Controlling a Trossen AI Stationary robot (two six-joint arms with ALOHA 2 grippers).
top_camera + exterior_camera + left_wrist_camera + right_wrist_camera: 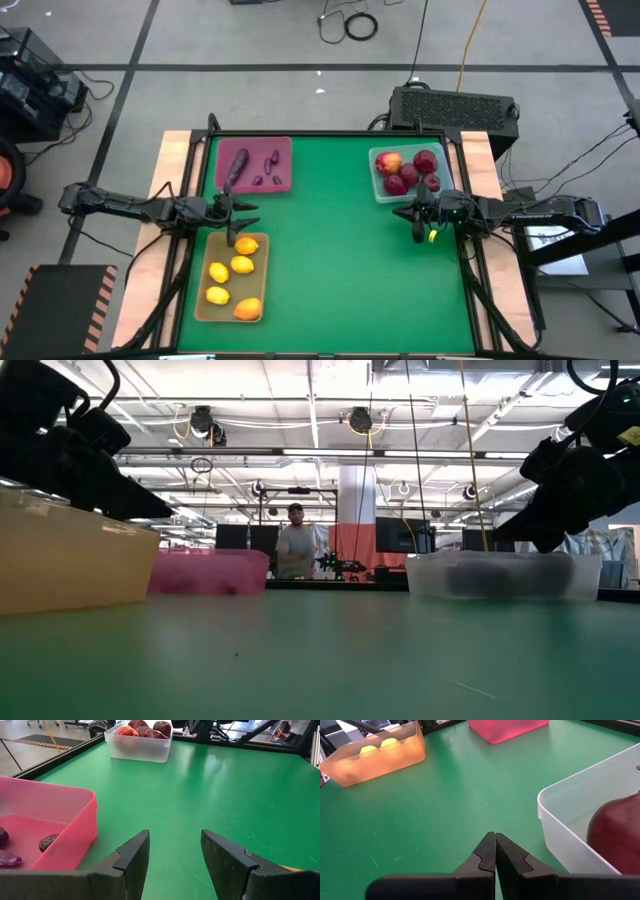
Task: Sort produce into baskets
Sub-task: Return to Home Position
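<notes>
Three baskets stand on the green table. The maroon basket [254,165] at the far left holds dark purple vegetables [237,166]. The clear basket [410,175] at the far right holds red apples [408,174]. The tan basket [233,277] at the near left holds lemons [241,264] and an orange fruit [248,308]. My left gripper [174,851] hovers open between the maroon and tan baskets, with nothing between its fingers. My right gripper [495,846] is shut and empty, just on the near side of the clear basket.
The green table's middle [340,260] lies bare between the baskets. A black frame edges the table. In the low view a person [296,545] stands far behind the table in the room.
</notes>
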